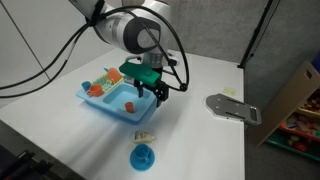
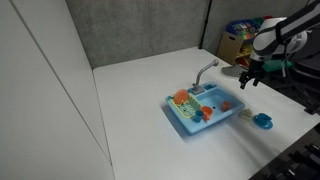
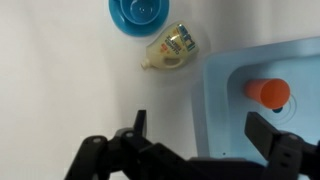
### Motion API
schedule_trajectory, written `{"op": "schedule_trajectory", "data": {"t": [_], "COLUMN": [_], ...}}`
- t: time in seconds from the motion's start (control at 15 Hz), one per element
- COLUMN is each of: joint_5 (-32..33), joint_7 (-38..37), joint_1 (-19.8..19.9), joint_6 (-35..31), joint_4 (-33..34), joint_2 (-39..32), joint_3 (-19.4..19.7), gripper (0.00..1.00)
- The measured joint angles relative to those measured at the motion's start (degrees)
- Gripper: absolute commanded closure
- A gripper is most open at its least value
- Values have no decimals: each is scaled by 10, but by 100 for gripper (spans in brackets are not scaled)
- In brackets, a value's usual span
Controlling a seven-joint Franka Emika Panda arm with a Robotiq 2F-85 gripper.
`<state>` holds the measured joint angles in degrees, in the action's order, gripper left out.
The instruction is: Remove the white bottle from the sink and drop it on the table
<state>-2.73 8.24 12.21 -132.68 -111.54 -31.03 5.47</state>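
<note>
White flat counter (image 3: pixel 60 70): tiny cream-white toy bottle (image 3: pixel 172 47) lying beside light-blue plastic sink (image 3: pixel 215 110), apart from empty end effector (image 3: pixel 200 130), fingers spread.

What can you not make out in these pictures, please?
The white bottle: label blurred in the wrist view.
The blue dish: cut off by the wrist view's top edge.
The sink: mostly beyond the wrist view's right edge; in an exterior view the gripper hides part of its basin.

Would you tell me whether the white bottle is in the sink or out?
Out: the white bottle lies on the table beside the sink.
</note>
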Motion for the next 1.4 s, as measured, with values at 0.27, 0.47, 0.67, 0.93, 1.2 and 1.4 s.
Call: {"op": "schedule_trajectory", "data": {"t": [0.27,0.47,0.67,0.93,1.2,1.4], "joint_5": [1,3,5,8,13,19], "joint_7": [-16,-26,-25,-22,-22,-22], "joint_1": [-2,-4,-6,-18,-34,-44], "joint_6": [38,44,42,32,32,33], "joint_4": [7,7,2,-23,-65,-100], "joint_2": [0,2,13,48,100,146], "joint_3": [7,11,11,9,9,8], "gripper": [0,0,0,0,0,0]}}
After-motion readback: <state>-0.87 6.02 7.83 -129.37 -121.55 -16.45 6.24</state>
